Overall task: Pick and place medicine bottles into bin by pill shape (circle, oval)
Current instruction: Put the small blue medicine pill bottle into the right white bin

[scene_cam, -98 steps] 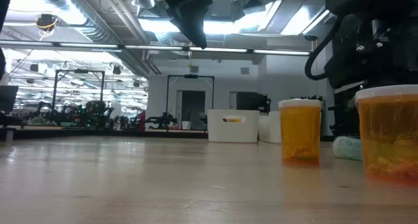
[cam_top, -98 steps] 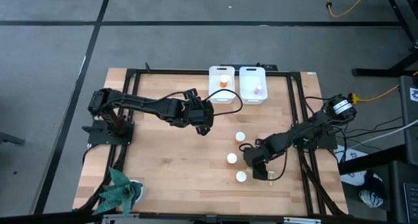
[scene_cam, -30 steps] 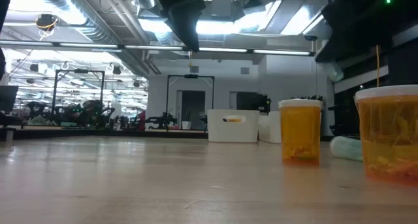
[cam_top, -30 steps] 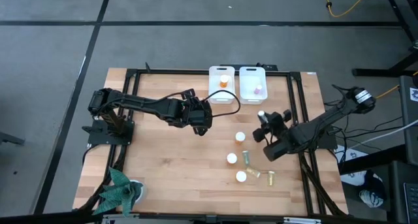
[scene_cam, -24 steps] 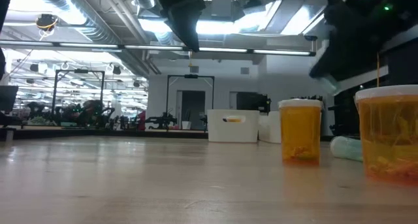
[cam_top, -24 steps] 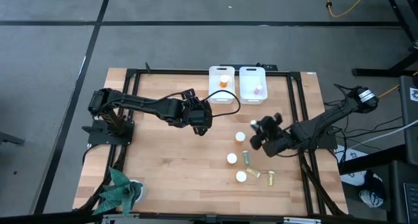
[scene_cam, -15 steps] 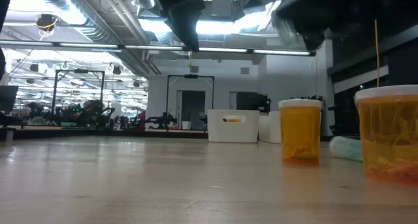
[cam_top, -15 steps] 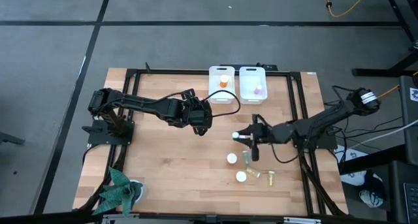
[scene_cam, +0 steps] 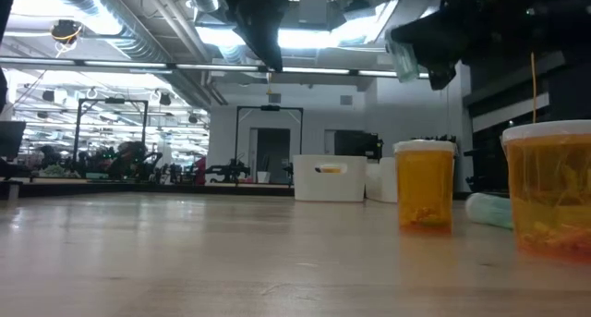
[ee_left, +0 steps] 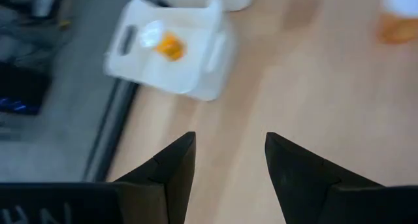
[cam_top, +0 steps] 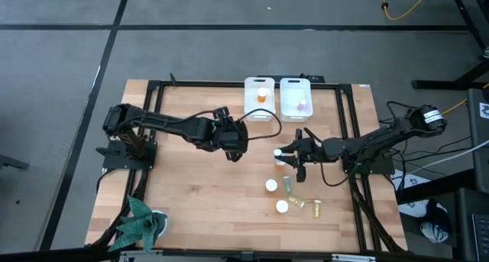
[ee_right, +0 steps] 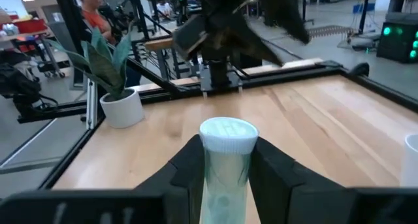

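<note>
My right gripper (cam_top: 284, 155) hangs over the table's middle, shut on a small translucent green medicine bottle (ee_right: 226, 162) with a white cap (cam_top: 278, 153); the low view shows the bottle (scene_cam: 404, 56) high above the table. My left gripper (cam_top: 233, 147) waits open and empty (ee_left: 228, 149) above the table, near the left bin (cam_top: 247, 101). On the wood stand three orange bottles with white caps (cam_top: 270, 185) (cam_top: 282, 207). Beside them lie a green bottle (cam_top: 289, 184) and two yellow ones (cam_top: 298, 202) (cam_top: 316, 208). My right gripper pinches the green bottle's body (ee_right: 225, 178) between its two fingers, just below the white cap. The fingers come level from the table's right side. The bottle stands about upright in the hold, cap up, lifted clear of the table.
Two white bins stand at the far edge: the left bin holds an orange bottle (cam_top: 263, 95), and the right one (cam_top: 283, 101) holds a pink bottle (cam_top: 302, 106). A potted plant (cam_top: 141, 224) sits at the near left corner. Black frame rails (cam_top: 348, 140) run along the table's sides.
My right gripper has swung from the table's right side toward its middle and risen, turning until it points level toward the left edge. It has closed on the green bottle, which has travelled with it, clear of the table.
</note>
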Motion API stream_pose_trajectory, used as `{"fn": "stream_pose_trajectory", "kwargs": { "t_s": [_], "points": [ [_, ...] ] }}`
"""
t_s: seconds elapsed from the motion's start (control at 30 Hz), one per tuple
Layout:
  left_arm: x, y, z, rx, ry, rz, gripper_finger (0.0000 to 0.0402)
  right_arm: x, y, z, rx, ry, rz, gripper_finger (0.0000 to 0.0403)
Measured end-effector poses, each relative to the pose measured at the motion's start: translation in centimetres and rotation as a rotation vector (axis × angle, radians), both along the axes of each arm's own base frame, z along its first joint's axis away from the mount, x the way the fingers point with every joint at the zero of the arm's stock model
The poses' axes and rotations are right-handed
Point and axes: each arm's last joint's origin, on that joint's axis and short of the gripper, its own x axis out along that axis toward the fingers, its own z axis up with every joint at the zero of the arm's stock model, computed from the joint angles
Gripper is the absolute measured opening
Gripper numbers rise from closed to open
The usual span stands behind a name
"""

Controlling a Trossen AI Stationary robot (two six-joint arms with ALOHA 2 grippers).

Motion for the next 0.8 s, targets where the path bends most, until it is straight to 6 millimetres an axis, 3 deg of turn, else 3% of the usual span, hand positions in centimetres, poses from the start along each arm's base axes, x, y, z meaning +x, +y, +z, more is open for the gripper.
{"fn": "stream_pose_trajectory", "kwargs": {
  "t_s": [0.2, 0.47, 0.7, 0.8],
  "points": [
    [1.2, -2.4, 0.6, -0.134, -0.137, -0.133, 0.0176, 0.0, 0.0, 0.3, -0.002, -0.031, 0.001, 0.01],
    [2.2, -5.4, 1.8, -0.128, -0.265, -0.35, 0.0176, 0.0, 0.2, 0.9, -0.032, -0.092, 0.058, 0.01],
    [4.2, -5.9, 1.9, -0.215, -0.428, -0.428, 0.0176, 0.0, 0.4, 1.7, -0.089, -0.179, 0.129, 0.01],
    [5.1, -5.7, 1.0, -0.231, -0.444, -0.403, 0.0176, -0.1, 0.4, 2.0, -0.101, -0.205, 0.128, 0.01]
  ]
}}
